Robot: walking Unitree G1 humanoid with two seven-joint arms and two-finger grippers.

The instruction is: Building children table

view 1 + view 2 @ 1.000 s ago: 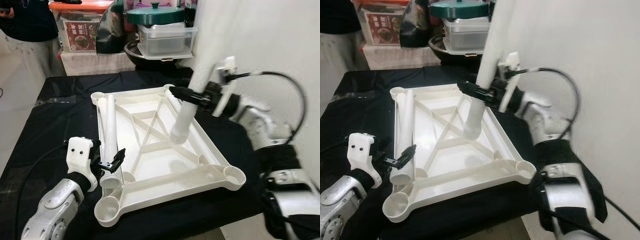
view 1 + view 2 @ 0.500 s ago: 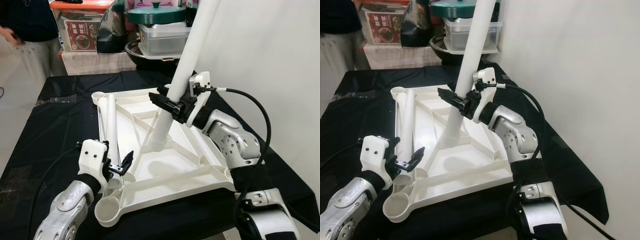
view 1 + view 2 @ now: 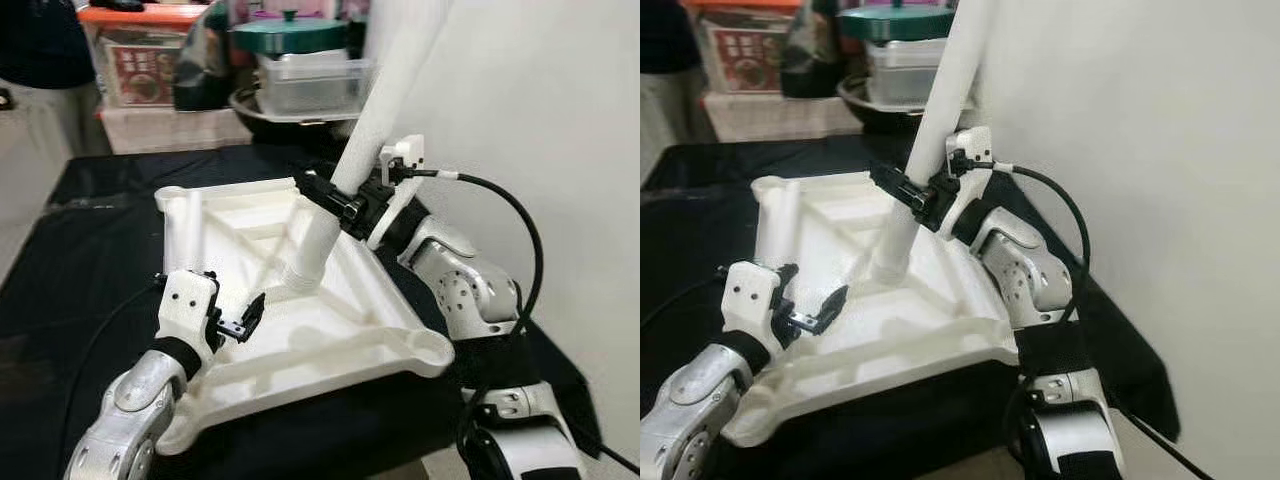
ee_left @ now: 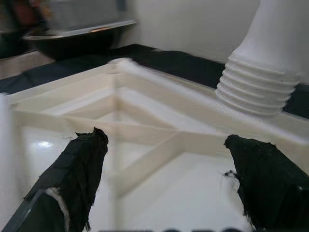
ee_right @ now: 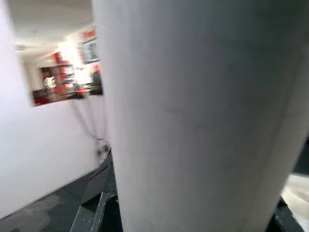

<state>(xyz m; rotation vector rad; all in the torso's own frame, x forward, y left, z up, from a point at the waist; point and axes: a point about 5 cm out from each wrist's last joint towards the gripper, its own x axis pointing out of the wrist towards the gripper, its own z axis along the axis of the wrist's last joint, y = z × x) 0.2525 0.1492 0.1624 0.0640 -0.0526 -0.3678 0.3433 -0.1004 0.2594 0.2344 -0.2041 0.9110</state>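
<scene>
The white children's tabletop (image 3: 330, 345) lies upside down on the black-covered table (image 3: 80, 230). My right gripper (image 3: 340, 205) is shut on a white table leg (image 3: 365, 130), holding it tilted. The leg's threaded end (image 3: 300, 275) hangs just above the ribs near the middle of the tabletop. From the right wrist, the leg (image 5: 193, 121) is very close. My left gripper (image 3: 240, 320) hovers open over the tabletop's near left part, its black fingers (image 4: 82, 164) pointing toward the threaded end (image 4: 256, 92). A second leg (image 3: 183, 228) lies along the tabletop's left side.
Behind the table stand a clear plastic box (image 3: 310, 80) with a green-lidded pot on top, a black pan and a red-lidded box. A person (image 3: 40, 40) stands at the back left. A white wall (image 3: 540, 120) runs close along the right.
The right gripper has barely moved the leg. The left gripper has moved right, further in over the tabletop. The camera has shifted and the picture is blurred.
</scene>
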